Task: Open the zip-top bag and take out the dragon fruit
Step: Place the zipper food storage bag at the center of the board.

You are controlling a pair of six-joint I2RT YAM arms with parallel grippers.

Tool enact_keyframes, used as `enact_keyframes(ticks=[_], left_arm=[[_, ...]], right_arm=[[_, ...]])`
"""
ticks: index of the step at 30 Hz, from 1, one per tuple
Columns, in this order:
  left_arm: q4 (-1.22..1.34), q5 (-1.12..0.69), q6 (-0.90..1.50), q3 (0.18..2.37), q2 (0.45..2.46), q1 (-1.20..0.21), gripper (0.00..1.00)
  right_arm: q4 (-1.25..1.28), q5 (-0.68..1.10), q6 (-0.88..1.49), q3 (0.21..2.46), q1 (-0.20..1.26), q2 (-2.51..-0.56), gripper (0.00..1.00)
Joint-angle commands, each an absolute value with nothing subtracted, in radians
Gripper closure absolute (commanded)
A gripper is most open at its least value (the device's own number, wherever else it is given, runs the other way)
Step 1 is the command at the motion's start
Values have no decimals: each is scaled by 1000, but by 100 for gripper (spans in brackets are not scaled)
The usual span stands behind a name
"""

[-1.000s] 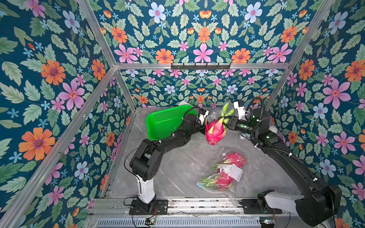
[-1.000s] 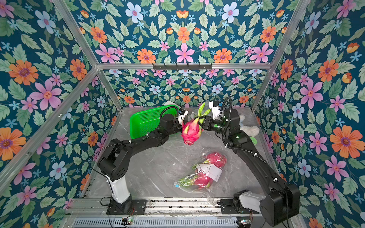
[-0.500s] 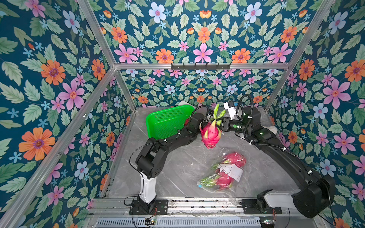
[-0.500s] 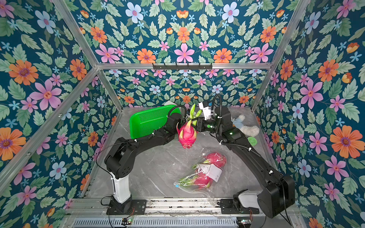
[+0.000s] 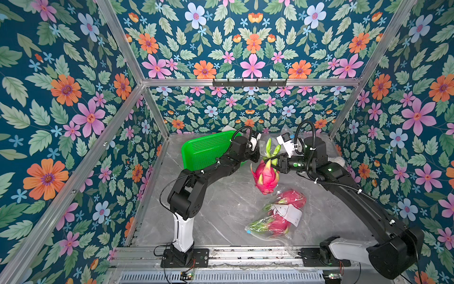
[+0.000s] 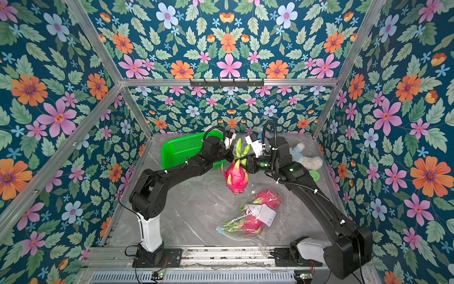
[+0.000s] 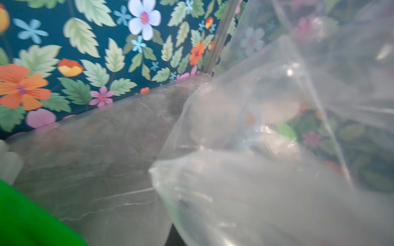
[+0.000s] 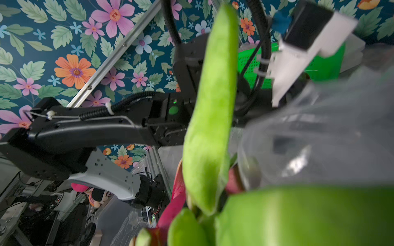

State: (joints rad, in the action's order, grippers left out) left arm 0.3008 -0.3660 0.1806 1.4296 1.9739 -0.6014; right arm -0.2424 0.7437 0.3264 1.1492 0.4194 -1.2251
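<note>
your right claw [image 5: 274,162] is clamped on the green leafy top of one dragon fruit [image 5: 266,178]. the fruit hangs tip-down in the air above the counter [image 5: 216,216], between the two arms and near the bag [image 5: 270,236].

the grip is only on thin scales, not on the body. so the likeliest failure is a scale tearing or sliding out and the fruit dropping onto the counter or the bag. a quick swing or a jerk would cause it.

the left claw [image 5: 255,153] is squeezed together right beside the fruit's top. clear film [image 7: 255,149] fills its wrist view, but you cannot tell whether any of it is pinched. if it is, moving the arms apart could drag film across the fruit or tug the fruit loose. the green basket [image 5: 208,150] stands close by the left arm, so mind that side too.

the held fruit is magenta and oval, with yellow-green tipped scales and long green leaves at the top. those leaves show large and blurred in the right wrist view. two more fruits [image 5: 292,198] lie inside the bag on the counter, partly under a white label [image 5: 287,212]. whether the bag's mouth is open is not clear.
</note>
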Motion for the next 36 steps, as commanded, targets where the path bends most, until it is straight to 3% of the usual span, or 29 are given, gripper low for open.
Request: enact_keyframes(ticks=[1,15,31,33,36], left_arm=[[231,-343,197,1470,2002,-584,100],[224,-424,266,1509,2072,-593,100],[393,-415,362,1221,1940,-688,100],[367,-405,342,1234,1929,-688,94],[333,-389,322,1250,1904,-687,67]], right_arm=[[-189,801,317,1108,420,-1181,100],[-121,701,364,1061,420,-1127,100],[73,643,446,1111,420,-1182,100],[86,618,447,1108,420,-1174,100],[108,573,451,1102,420,-1161,100]])
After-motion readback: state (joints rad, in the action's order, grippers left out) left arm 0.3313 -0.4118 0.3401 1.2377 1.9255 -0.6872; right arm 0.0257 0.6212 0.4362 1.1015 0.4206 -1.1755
